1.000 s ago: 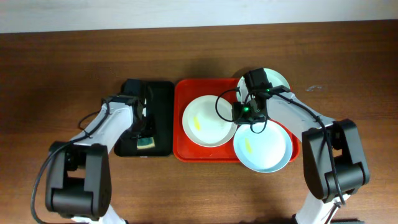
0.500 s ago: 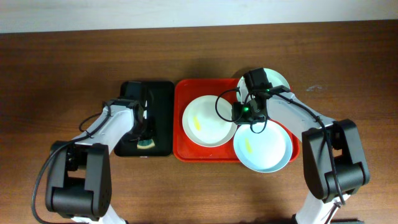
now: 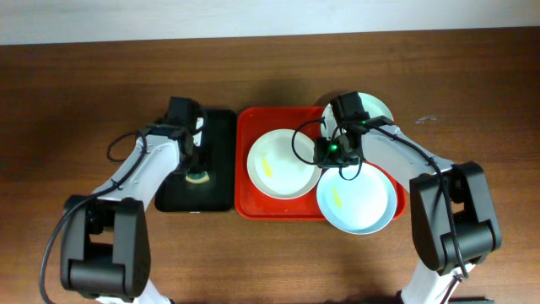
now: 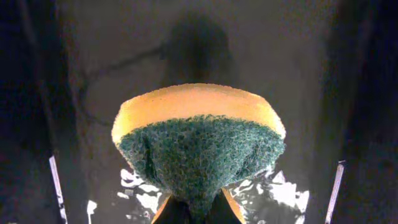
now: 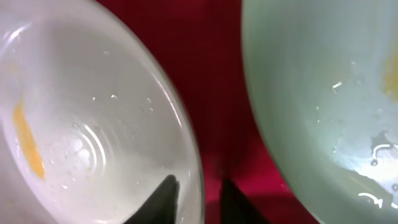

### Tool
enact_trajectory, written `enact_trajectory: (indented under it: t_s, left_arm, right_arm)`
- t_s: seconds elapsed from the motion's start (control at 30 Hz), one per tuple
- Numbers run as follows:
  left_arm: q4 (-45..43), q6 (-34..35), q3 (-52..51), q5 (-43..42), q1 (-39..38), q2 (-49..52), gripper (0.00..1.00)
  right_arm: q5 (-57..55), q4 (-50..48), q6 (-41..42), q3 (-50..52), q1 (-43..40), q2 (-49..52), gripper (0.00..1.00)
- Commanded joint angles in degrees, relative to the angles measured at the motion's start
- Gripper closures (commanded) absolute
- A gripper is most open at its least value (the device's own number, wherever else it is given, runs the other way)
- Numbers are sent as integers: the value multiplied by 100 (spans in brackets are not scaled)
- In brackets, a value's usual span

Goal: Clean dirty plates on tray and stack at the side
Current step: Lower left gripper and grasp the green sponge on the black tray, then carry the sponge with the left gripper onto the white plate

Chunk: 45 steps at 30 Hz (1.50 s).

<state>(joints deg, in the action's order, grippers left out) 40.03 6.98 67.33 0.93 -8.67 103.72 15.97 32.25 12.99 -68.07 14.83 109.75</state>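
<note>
The red tray [image 3: 244, 135] holds a white plate [image 3: 278, 165] with a yellow smear. A mint plate [image 3: 363, 203] with a yellow smear overlaps the tray's front right corner. A second mint plate [image 3: 379, 108] shows at the back right, mostly hidden by my right arm. My right gripper [image 3: 325, 159] grips the white plate's right rim. In the right wrist view its fingers [image 5: 199, 196] straddle that rim, with the white plate [image 5: 81, 124] on the left, a mint plate [image 5: 323, 93] on the right and the red tray [image 5: 217, 68] between them. My left gripper [image 4: 196, 208] is shut on a yellow and green sponge [image 4: 199, 143].
A narrower black tray [image 3: 221, 152] lies just left of the red tray. My left gripper [image 3: 197, 171] holds the sponge [image 3: 199, 178] over it. Its wet black floor [image 4: 261, 50] fills the left wrist view. Brown wooden table [image 3: 76, 101] surrounds both trays.
My left gripper has moved with the sponge from the front of the black tray toward its middle. The right arm and the plates have not moved.
</note>
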Motion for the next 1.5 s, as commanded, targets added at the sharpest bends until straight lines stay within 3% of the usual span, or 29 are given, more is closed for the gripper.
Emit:
enact_trajectory:
  t_s: [0.0, 0.1, 0.2, 0.3, 0.37, 0.47, 0.63, 0.87, 0.93, 1.0, 1.03, 1.2, 1.47]
  left_arm:
    - [-11, -260, 264, 35, -20, -435, 100]
    - [-9, -260, 282, 15, -20, -619, 100]
    - [63, -260, 282, 13, -20, -706, 100]
    - [175, -260, 280, -7, -35, -706, 100]
    - [199, -260, 280, -11, -50, -706, 100]
    - [212, -260, 280, -26, -72, -706, 100]
    - [212, -260, 280, -28, -247, -706, 100]
    - [203, -260, 280, -24, -400, -706, 100]
    - [203, -256, 280, -26, -400, -706, 100]
    - [205, -254, 280, -26, -400, -706, 100]
    - [203, -251, 280, -26, -400, -706, 100]
    - [160, 2, 280, -26, -400, -706, 100]
    - [90, 0, 280, -26, -415, -704, 100]
  right_arm:
    - [234, -24, 0, -74, 20, 22, 94]
    - [529, -28, 26, -74, 22, 24, 94]
    - [442, -22, 103, -74, 20, 24, 65]
    - [116, -46, 98, -72, 22, 24, 63]
    - [94, -81, 98, -55, 22, 24, 68]
    - [92, -144, 103, 7, 22, 24, 96]
    - [387, -81, 706, 35, 20, 22, 95]
    - [256, -236, 422, 35, 22, 22, 69]
    - [83, -273, 350, 37, 20, 24, 73]
    - [72, -269, 354, 37, 22, 24, 92]
    - [72, -264, 358, 46, 24, 24, 96]
    - [74, -118, 1158, 68, 26, 22, 96]
    - [459, -146, 1080, 68, 26, 22, 94]
